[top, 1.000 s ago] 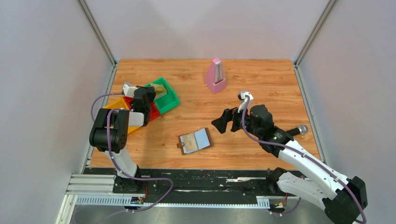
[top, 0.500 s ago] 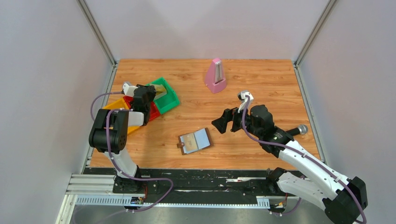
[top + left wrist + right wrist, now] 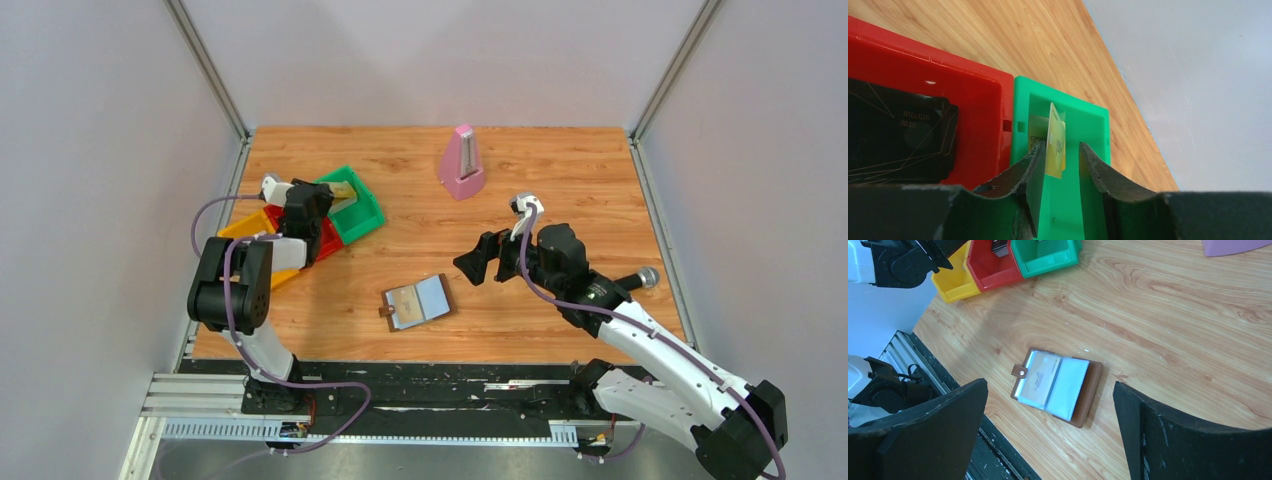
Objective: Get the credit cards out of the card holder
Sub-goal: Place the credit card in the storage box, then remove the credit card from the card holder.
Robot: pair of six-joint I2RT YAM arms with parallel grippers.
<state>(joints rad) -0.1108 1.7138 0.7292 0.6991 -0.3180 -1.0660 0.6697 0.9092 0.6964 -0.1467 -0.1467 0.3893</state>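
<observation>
Both agape: left gripper [image 3: 1062, 147] astride gold card [image 3: 1056, 134], right gripper [image 3: 1049, 387] above card holder [image 3: 1069, 391]; dark card [image 3: 898, 135] print unreadable; differs barely from before.

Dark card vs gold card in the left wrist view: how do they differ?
Colour: the dark card is black with thin lines; the gold card is yellow.
Pose: the dark card lies flat; the gold card stands on edge.
Place: dark card in the red tray, gold card in the green tray, between the left pincer's parted fingers.
Both are out of the card holder.
</observation>
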